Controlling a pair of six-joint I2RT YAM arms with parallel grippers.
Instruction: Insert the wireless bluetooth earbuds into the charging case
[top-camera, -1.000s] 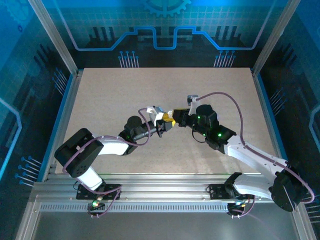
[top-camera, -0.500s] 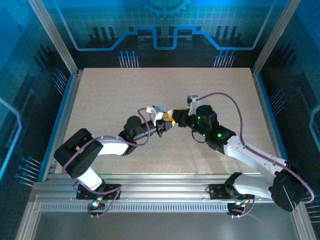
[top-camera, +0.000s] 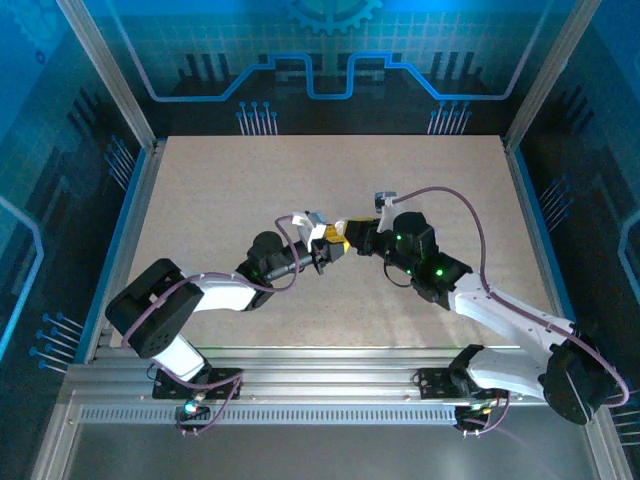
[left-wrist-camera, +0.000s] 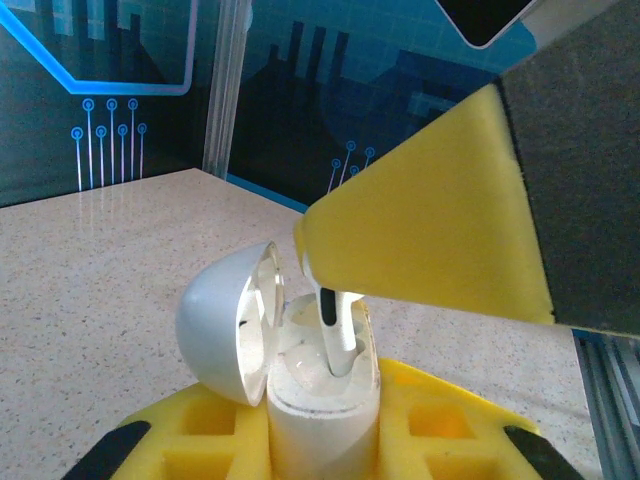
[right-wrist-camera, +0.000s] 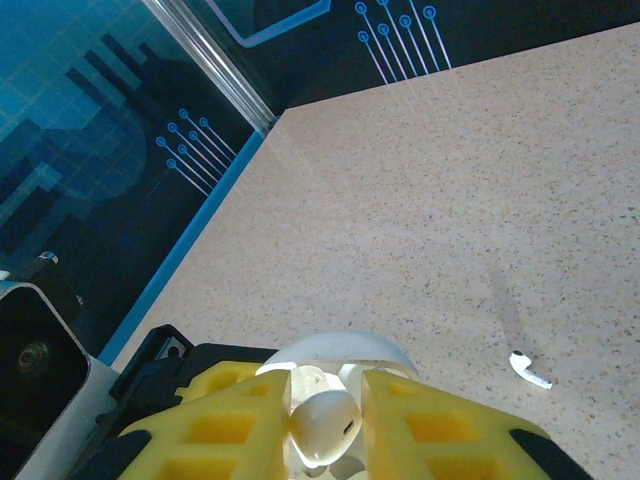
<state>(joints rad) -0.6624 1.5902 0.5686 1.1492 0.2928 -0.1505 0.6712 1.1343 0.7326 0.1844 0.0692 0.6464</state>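
Left wrist view, bottom edge: the left gripper (left-wrist-camera: 322, 450) has its yellow pads closed tight on the white case (left-wrist-camera: 320, 415), one pad on each side. The case stands upright. Its lid (left-wrist-camera: 215, 320) is swung open to the left of frame.

Just above the case body, the held earbud (left-wrist-camera: 337, 325) points stem-down into the open top, right of centre. Cannot tell how deep it sits. Its head is hidden behind a yellow finger (left-wrist-camera: 430, 240) of the right gripper, which comes in from the upper right.

Right wrist view, bottom centre: the right gripper (right-wrist-camera: 325, 425) is nearly closed, and the held earbud is pinched between its two yellow pads. The rounded white lid shows just beyond them.

Lower right of that frame: the loose earbud (right-wrist-camera: 529, 369) lies flat on the speckled table (right-wrist-camera: 450, 180), well apart from the case.

Top view: the arm bases are at the bottom edge. The two grippers meet tip to tip at frame centre, left gripper on the left side.
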